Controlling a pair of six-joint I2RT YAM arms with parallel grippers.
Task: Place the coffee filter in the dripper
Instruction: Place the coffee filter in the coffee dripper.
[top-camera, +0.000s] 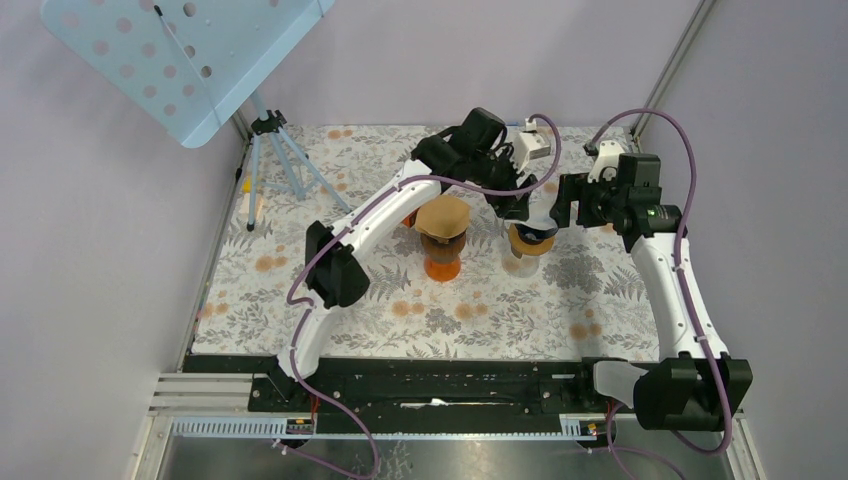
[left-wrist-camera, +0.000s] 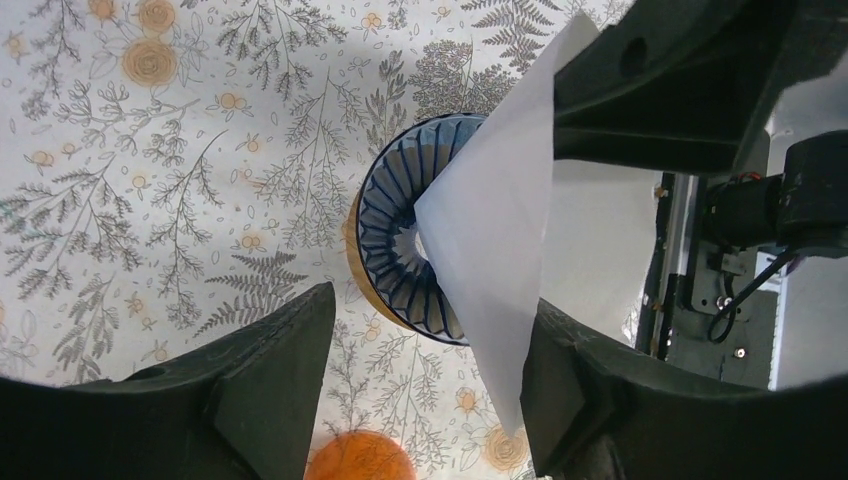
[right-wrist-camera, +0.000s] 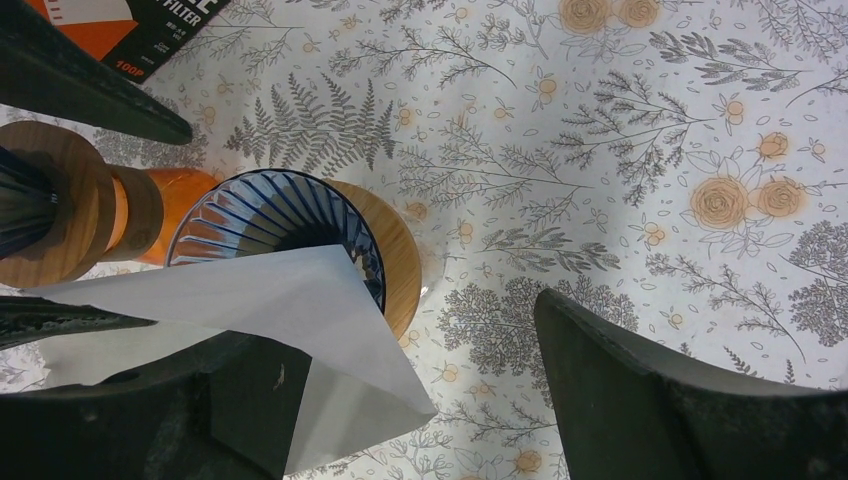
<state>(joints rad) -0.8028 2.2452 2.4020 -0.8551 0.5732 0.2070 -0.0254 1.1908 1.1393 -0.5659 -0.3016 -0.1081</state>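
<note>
Left gripper (left-wrist-camera: 428, 305) hangs right over the blue ribbed dripper (left-wrist-camera: 390, 240), jaws apart. The white paper filter (left-wrist-camera: 500, 230) leans against one finger, its corner over the cone's mouth at frame centre. Right gripper (right-wrist-camera: 425, 340) sits alongside, jaws wide, gripping nothing, above the flowered worktop (right-wrist-camera: 600, 150).

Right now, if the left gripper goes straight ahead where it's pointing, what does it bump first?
Probably the white filter, leaning across the blue dripper right ahead of the left gripper. The dripper comes next, though depth is hard to judge.
</note>
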